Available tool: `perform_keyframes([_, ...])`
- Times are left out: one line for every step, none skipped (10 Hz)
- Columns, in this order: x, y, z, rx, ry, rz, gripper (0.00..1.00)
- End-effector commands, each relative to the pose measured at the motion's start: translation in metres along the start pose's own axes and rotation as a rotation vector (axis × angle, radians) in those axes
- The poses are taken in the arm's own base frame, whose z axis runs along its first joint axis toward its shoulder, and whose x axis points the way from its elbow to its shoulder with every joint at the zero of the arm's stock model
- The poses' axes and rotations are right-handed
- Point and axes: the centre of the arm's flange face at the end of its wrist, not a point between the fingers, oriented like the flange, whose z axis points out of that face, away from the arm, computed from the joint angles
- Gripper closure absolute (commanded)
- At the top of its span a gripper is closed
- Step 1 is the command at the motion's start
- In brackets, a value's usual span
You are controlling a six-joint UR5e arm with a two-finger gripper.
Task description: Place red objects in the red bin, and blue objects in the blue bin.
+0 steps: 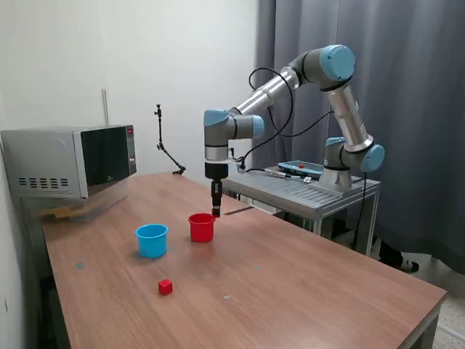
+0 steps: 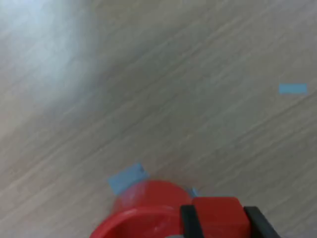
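Red cube [image 2: 218, 214] pinched between the fingers [image 2: 187, 222], poised over the red cup's [image 2: 143, 210] rim rather than its centre. Risk: released here, it may clip the rim and bounce onto the surface [image 1: 290, 269]. A second cube [image 1: 166, 286] lies well in front of the cup; blue cup [image 1: 152, 240] just beside it.

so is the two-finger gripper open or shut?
Shut on a small red cube: the wrist view shows gripper fingers either side, above the red plastic cup.
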Motion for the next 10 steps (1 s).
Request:
perform_keyframes([-0.009, 0.018, 0.005, -0.011, 0.009, 0.017, 1.00])
perform_keyframes([-0.014, 0.025, 0.004, -0.016, 0.011, 0.023, 1.00])
perform_keyframes([-0.018, 0.029, 0.002, -0.022, 0.010, 0.028, 1.00])
perform_keyframes([-0.023, 0.033, 0.001, -0.025, 0.009, 0.037, 1.00])
perform_keyframes([-0.029, 0.037, 0.001, -0.025, 0.008, 0.043, 1.00])
perform_keyframes([-0.030, 0.038, 0.000, -0.027, 0.008, 0.036, 1.00])
perform_keyframes([-0.031, 0.038, 0.001, -0.026, 0.006, 0.037, 1.00])
perform_keyframes([-0.032, 0.038, 0.001, -0.025, 0.006, 0.037, 1.00])
perform_keyframes([-0.032, 0.038, 0.001, -0.025, 0.006, 0.037, 1.00])
perform_keyframes([-0.031, 0.037, 0.002, -0.022, 0.004, 0.036, 1.00])
